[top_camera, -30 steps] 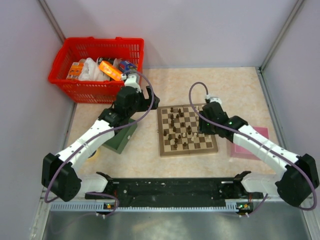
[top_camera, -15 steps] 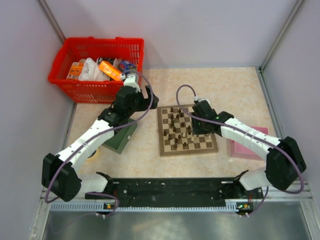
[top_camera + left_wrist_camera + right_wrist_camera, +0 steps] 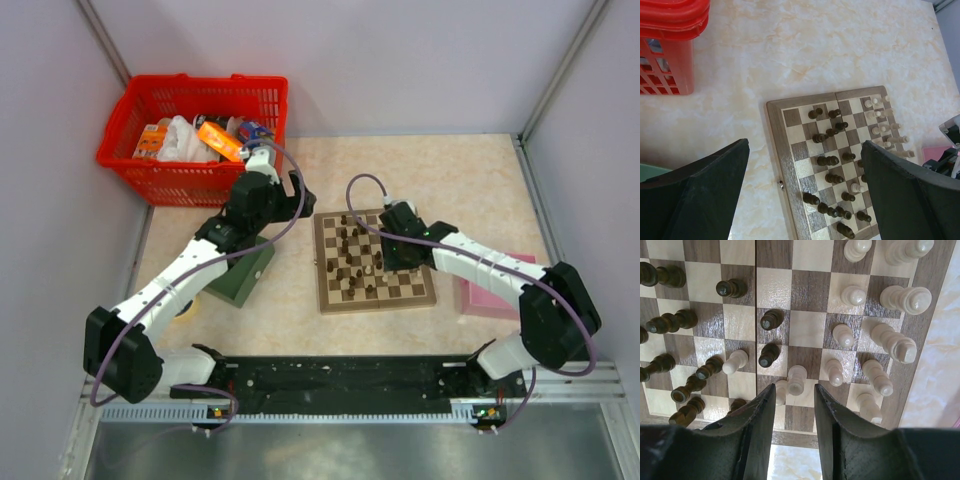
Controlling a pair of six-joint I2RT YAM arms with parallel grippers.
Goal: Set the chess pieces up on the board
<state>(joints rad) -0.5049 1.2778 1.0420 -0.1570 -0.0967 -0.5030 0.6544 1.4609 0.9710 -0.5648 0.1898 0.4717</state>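
Wooden and checkered, the board (image 3: 395, 292) lies on the marbled surface (image 3: 450, 180) between the two arms. The chess pieces (image 3: 827, 161) stand on it in no proper order, with dark ones scattered over its left and middle squares and pale ones bunched along the right edge.

The right gripper (image 3: 794, 402) hangs low over the right part of the board, its jaws a narrow gap apart and holding nothing. A pale piece (image 3: 797, 378) stands just beyond that gap, and a second pale piece (image 3: 781, 390) is right against one of the fingers (image 3: 762, 420).

That neighbour is the risk. Descending or closing here could tip it, and it might then knock the dark piece (image 3: 769, 355) close by.

The left gripper (image 3: 805, 146) hovers wide open and empty off the board's far left corner, near the red basket (image 3: 190, 110).
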